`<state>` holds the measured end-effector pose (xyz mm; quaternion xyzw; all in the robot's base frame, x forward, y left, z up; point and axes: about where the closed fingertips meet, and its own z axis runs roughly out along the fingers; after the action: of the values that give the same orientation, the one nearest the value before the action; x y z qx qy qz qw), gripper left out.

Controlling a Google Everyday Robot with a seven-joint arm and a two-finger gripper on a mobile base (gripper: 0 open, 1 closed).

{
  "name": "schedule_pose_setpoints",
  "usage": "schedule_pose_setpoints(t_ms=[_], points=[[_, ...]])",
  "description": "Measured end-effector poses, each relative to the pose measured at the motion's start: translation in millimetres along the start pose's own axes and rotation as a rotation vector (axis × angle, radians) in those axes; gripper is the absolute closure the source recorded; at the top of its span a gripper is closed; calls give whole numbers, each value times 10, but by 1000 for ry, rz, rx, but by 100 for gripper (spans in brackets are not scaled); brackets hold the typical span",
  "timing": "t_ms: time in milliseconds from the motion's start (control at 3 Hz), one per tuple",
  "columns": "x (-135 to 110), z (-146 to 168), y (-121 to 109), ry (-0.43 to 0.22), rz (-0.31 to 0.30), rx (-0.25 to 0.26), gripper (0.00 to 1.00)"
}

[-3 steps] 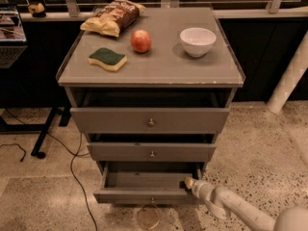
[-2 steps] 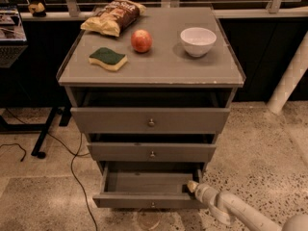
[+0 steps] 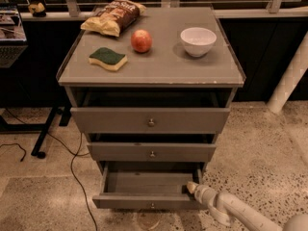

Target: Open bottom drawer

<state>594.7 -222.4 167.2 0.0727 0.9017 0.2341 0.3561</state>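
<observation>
The grey cabinet (image 3: 226,78) has three drawers, each with a small round metal knob. The bottom drawer (image 3: 144,200) is pulled out, and its bare inside shows from above; its knob (image 3: 152,206) is at the centre of the front panel. My gripper (image 3: 191,187) comes in from the lower right on a pale arm. Its tip is at the drawer's right front corner, just inside the front panel. The top drawer (image 3: 150,120) and middle drawer (image 3: 152,152) also stand slightly out.
On the cabinet top lie a chip bag (image 3: 113,16), a red apple (image 3: 141,41), a white bowl (image 3: 198,41) and a green and yellow sponge (image 3: 108,58). A black cable (image 3: 72,162) runs on the floor at left. A white post (image 3: 288,81) stands at right.
The bottom drawer has slid further out toward the camera, and the gripper has moved with it, staying at its right front corner.
</observation>
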Motion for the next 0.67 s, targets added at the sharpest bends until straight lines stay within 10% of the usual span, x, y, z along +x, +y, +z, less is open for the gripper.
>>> schedule_pose_setpoints(t_ms=[667], points=[[143, -14, 64, 34, -5, -33, 100]])
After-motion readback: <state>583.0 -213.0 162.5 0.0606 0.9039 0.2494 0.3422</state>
